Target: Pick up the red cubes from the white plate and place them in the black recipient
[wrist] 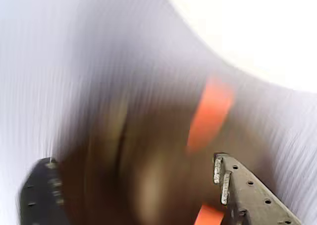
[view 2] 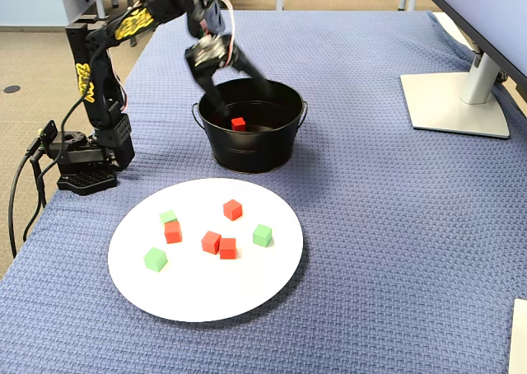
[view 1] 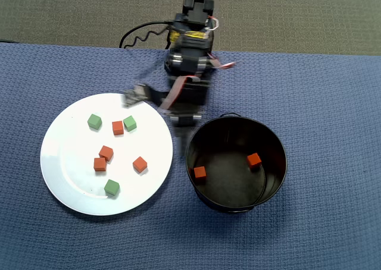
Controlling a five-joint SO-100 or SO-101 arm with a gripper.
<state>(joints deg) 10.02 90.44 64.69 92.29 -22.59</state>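
Observation:
The white plate (view 1: pixel 65 163) lies at the left in the overhead view and holds several red cubes (view 1: pixel 118 127) and three green cubes (view 1: pixel 94 122). The black recipient (view 1: pixel 274 187) stands to its right with two red cubes (view 1: pixel 200 173) inside. My gripper (view 1: pixel 158 109) hangs open and empty over the pot's rim on the plate side, blurred by motion. In the fixed view the gripper (view 2: pixel 235 86) is above the pot (view 2: pixel 251 156), behind the plate (view 2: pixel 206 300). The wrist view is smeared. It shows the spread gripper (wrist: pixel 133 180), the dark pot (wrist: pixel 138 150) and an orange streak of a cube (wrist: pixel 210 111).
The blue woven cloth (view 1: pixel 309 103) covers the table. The arm's base (view 2: pixel 82 172) and its black cable (view 2: pixel 20 193) sit at the table's left edge in the fixed view. A monitor stand (view 2: pixel 457 102) stands at the far right. Carpet floor (view 1: pixel 71 11) lies beyond the table.

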